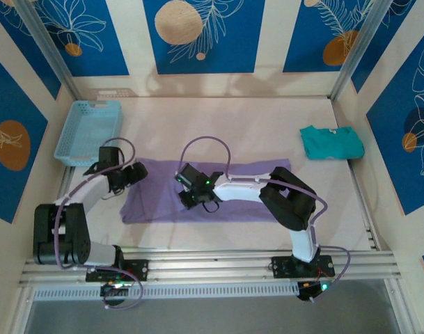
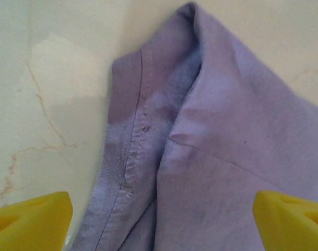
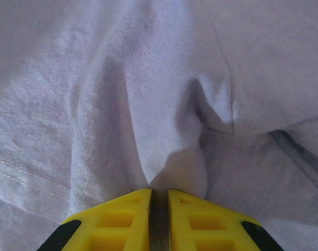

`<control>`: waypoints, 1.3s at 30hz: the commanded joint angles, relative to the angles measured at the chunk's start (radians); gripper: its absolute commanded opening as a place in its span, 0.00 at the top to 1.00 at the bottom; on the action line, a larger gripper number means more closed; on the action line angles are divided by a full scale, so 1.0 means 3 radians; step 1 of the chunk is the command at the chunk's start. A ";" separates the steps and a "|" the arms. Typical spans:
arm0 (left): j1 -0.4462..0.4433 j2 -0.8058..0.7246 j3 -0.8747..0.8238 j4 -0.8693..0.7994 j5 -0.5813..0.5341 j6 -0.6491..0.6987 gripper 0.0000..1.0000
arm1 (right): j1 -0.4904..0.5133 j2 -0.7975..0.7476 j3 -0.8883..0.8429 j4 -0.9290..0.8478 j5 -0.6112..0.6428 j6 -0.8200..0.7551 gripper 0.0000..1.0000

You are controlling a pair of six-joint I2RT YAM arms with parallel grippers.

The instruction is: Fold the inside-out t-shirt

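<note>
The inside-out t-shirt [image 1: 246, 191] is lavender and lies folded into a long flat band across the middle of the table. Its hemmed, stitched edge [image 2: 130, 157] shows in the left wrist view. My left gripper [image 1: 137, 174] hovers over the shirt's left end, open wide; its yellow fingers [image 2: 33, 219] stand far apart with cloth under them and nothing between them. My right gripper [image 1: 187, 195] is down on the shirt left of centre. Its yellow fingers [image 3: 122, 214] are nearly together, and a raised pleat of the fabric [image 3: 164, 151] runs into their tips.
A light blue basket [image 1: 86, 132] stands at the back left, close behind the left arm. A small folded teal-green shirt [image 1: 331, 141] lies at the back right. Bare table [image 1: 218, 125] stretches behind the lavender shirt.
</note>
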 commanded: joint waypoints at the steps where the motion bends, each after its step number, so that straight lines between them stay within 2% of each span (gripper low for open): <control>1: -0.0098 0.0138 0.0010 0.0002 0.0001 0.0208 0.05 | 0.0030 0.0036 -0.0021 -0.0033 -0.0154 0.0227 0.84; 6: -0.0149 0.0364 0.0122 -0.0176 -0.0103 0.0314 0.04 | 0.0034 -0.0007 -0.0146 0.0097 -0.0194 0.0295 0.84; 9: -0.0224 0.0446 0.0126 -0.0102 0.0112 0.0321 0.06 | 0.0032 -0.0021 -0.0169 0.0105 -0.0175 0.0308 0.84; 13: -0.0430 0.0474 0.0112 -0.0021 0.0394 0.0293 0.16 | 0.0019 -0.0048 -0.0177 0.0105 -0.0143 0.0289 0.84; 17: -0.0596 0.0454 0.0119 -0.0023 0.0441 0.0244 0.31 | -0.0001 -0.0086 -0.0184 0.0125 -0.0129 0.0262 0.84; 21: -0.0624 0.0472 0.0105 0.0010 0.0399 0.0223 0.46 | -0.0011 -0.0098 -0.0182 0.0138 -0.0121 0.0262 0.84; 23: -0.0623 0.0528 0.0114 0.0015 0.0364 0.0230 0.57 | -0.0010 -0.0099 -0.0180 0.0141 -0.0128 0.0262 0.84; 25: -0.0621 0.0577 0.0125 0.0021 0.0303 0.0245 0.73 | -0.0007 -0.0109 -0.0182 0.0141 -0.0128 0.0267 0.84; 27: -0.0620 0.0592 0.0131 0.0026 0.0231 0.0257 0.85 | -0.0008 -0.0136 -0.0196 0.0143 -0.0128 0.0262 0.83; 29: -0.0615 0.0570 0.0131 0.0028 0.0151 0.0273 0.97 | -0.0006 -0.0196 -0.0217 0.0154 -0.0123 0.0254 0.78; 30: -0.0610 0.0545 0.0138 0.0003 0.0098 0.0285 1.00 | -0.0011 -0.0239 -0.0228 0.0155 -0.0127 0.0248 0.74; 35: -0.0590 0.0284 0.0139 -0.0155 -0.0237 0.0311 1.00 | -0.0018 -0.0635 -0.0353 0.0142 -0.0138 0.0199 0.57; 39: -0.0531 0.0104 0.0243 -0.0426 -0.0572 0.0353 1.00 | -0.0073 -0.1103 -0.0609 0.0058 -0.0048 0.0135 0.53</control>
